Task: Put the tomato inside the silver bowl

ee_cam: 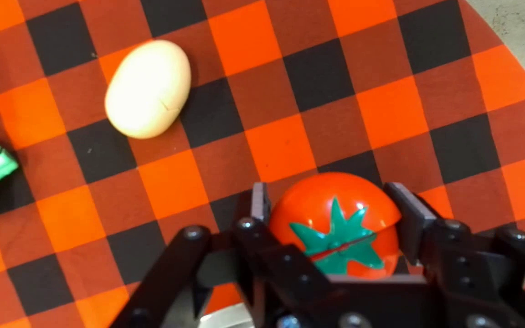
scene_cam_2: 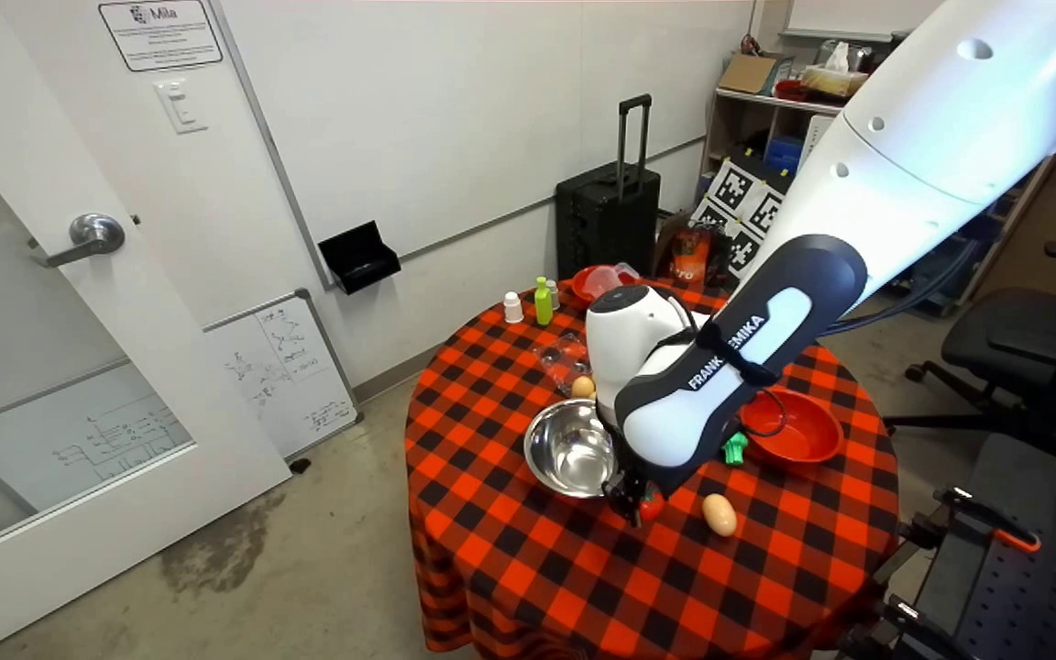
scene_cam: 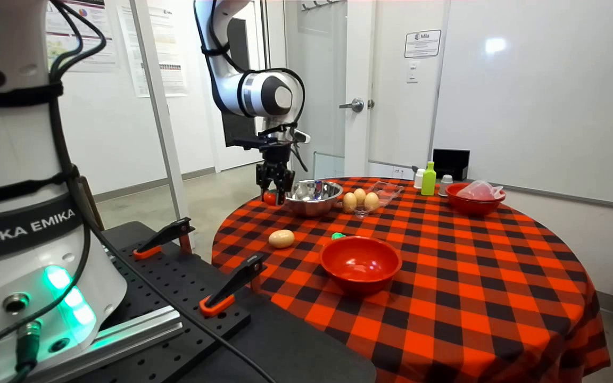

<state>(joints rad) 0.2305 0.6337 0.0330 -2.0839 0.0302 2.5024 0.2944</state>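
Currently | pincer (ee_cam: 332, 202) clamped on tomato (ee_cam: 335, 223) | tomato just outside silver bowl (scene_cam_2: 566, 449) | egg (ee_cam: 148, 89) on checked tablecloth (scene_cam: 461, 298)

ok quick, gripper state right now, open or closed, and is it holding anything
Gripper: closed on the tomato, holding it from both sides.

Tomato (ee_cam: 335, 218): glossy, smooth, plastic-looking, highlights popping!
Silver bowl (scene_cam_2: 566, 449): polished metal, flashing bright reflections
Red bowl (scene_cam: 361, 264): smooth, glossy, catching the light
Tablecloth (scene_cam: 477, 298): matt cloth, soaking up the light
Loose egg (ee_cam: 148, 89): smooth, with a soft sheen
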